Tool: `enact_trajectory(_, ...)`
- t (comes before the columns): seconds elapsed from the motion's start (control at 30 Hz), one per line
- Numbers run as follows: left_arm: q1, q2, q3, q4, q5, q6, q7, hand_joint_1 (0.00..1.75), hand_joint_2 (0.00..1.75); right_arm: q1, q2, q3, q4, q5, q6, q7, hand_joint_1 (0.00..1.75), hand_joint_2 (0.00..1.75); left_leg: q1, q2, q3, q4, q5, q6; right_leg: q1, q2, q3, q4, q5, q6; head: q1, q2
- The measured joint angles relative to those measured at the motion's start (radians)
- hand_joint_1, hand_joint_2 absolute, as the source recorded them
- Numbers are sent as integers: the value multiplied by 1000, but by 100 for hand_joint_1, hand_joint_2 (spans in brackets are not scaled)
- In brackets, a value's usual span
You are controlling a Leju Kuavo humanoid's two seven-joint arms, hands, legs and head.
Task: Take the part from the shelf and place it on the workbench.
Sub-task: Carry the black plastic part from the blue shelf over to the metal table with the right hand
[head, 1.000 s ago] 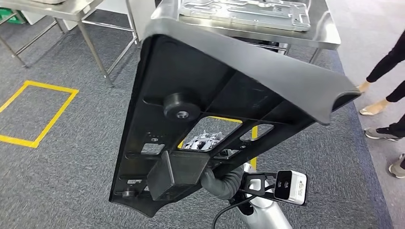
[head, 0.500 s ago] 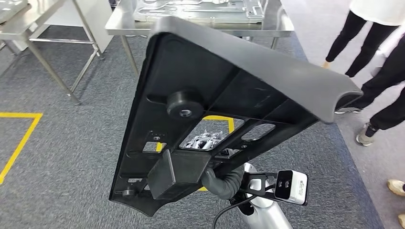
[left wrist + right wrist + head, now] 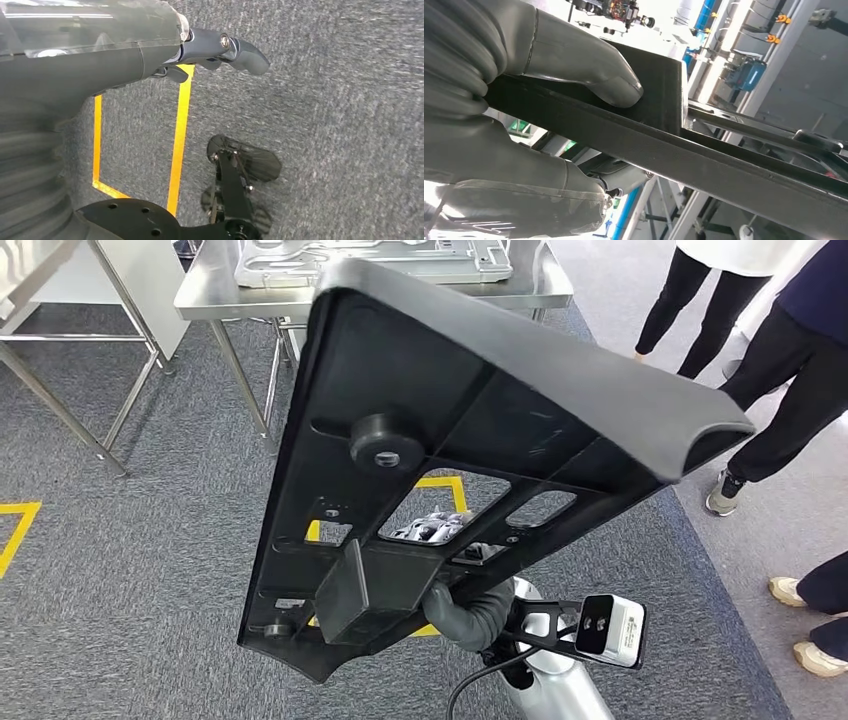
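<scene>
Overhead, black part (image 3: 480, 430) gripped at lower edge by right hand (image 3: 470, 615).

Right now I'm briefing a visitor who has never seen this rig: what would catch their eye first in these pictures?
First the big black part, tilted up across the middle of the head view and gripped at its lower end by the right hand. Behind it stands a steel workbench carrying a grey metal plate, with people's legs at the right.
</scene>
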Motion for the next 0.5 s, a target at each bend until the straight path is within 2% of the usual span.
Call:
enact_trajectory(0.03,-1,0,0,0,-3,-1,1,0,175,0,0,-1,0,0,-1,0,175,175,-2,1,1,0,-2,-6,3,-3,17,-35,7,-6,0,0)
enact_trajectory(0.1,-2,1,0,0,-9,-3,3,0,175,-1,0,-3,0,1,-2,0,175,175,-3,3,3,-2,-4,-17,8,-1,20,-46,5,-17,0,0)
enact_trajectory(0.17,-3,1,0,0,-13,-5,4,0,175,-1,0,-7,-1,1,-3,0,175,175,0,3,2,8,-15,-28,5,2,25,-53,6,-29,0,0)
enact_trajectory(0.2,-3,1,0,0,-15,-6,4,0,175,-2,0,-8,-2,1,-3,0,175,175,1,1,-9,37,-34,-32,2,3,29,-57,8,-36,0,0)
enact_trajectory(0.23,-3,1,0,0,-17,-6,4,0,175,-2,0,-9,-2,1,-3,0,175,175,2,-2,-33,88,-62,-34,1,3,32,-60,8,-41,0,0)
enact_trajectory(0.3,-2,2,0,0,-21,-7,4,0,175,-1,0,-11,-2,1,-3,0,175,175,2,-5,-103,227,-124,-38,4,6,32,-60,6,-47,0,0)
enact_trajectory(0.33,-1,3,0,0,-22,-7,4,0,175,1,0,-12,-2,1,-3,0,175,175,2,-5,-131,277,-136,-39,5,8,33,-60,5,-47,0,0)
enact_trajectory(0.37,0,4,0,0,-23,-7,5,0,175,3,0,-13,-2,2,-2,0,175,175,2,-5,-142,292,-129,-39,6,11,34,-59,4,-48,0,0)
enact_trajectory(0.4,1,4,0,0,-23,-7,6,0,175,4,0,-14,-2,2,-2,0,175,175,2,-5,-134,267,-102,-38,6,14,37,-59,3,-47,0,0)
enact_trajectory(0.47,1,5,0,0,-24,-7,7,0,175,4,1,-15,-2,2,-2,0,175,175,2,-7,-75,133,-26,-32,6,18,44,-57,-2,-42,0,0)
enact_trajectory(0.5,0,6,0,0,-24,-7,8,0,175,4,2,-16,-2,2,-2,0,175,175,0,-8,-46,69,-1,-28,8,20,46,-55,-5,-38,0,0)
